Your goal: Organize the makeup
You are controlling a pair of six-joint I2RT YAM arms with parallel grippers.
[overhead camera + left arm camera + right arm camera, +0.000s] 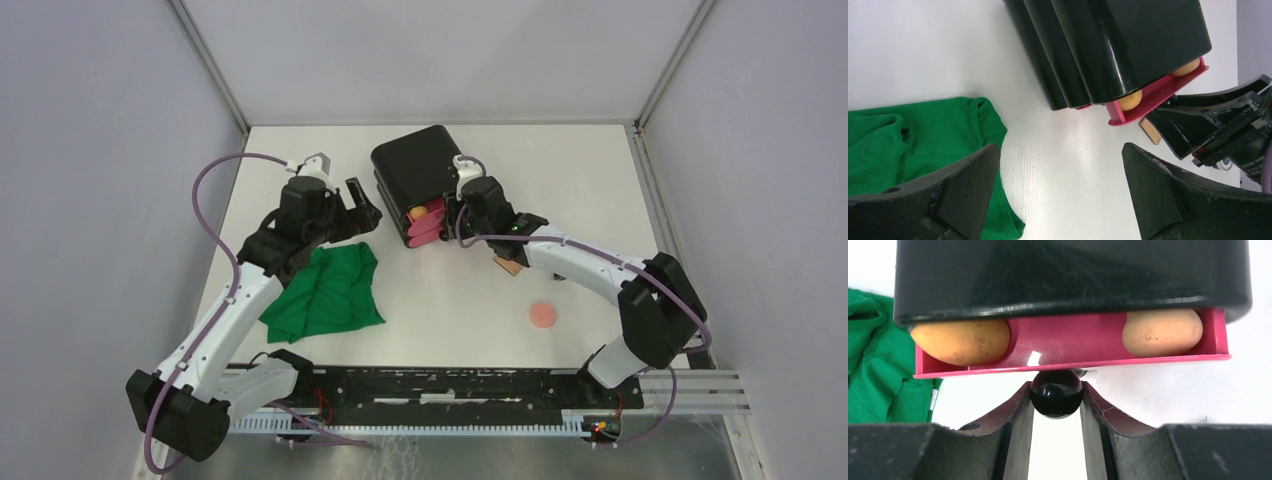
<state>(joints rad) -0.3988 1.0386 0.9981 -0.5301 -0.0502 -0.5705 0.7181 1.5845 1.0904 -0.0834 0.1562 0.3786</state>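
Sponges [960,340], two, sit in one pink drawer [1073,345] just beyond right claw [1056,390], seemingly pinching its knob [1056,397]; left claw [1060,165] spread.

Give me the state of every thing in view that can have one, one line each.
Top drawer: partly pulled out.
Orange sponges: lying inside the top drawer, one at each end.
Black knob: clamped between the right tool's fingers.
Right tool: shut on the black knob.
Left tool: open, empty.
Lower drawers: pushed in.
Green cloth: crumpled on the table.
Pink puff: loose on the table.
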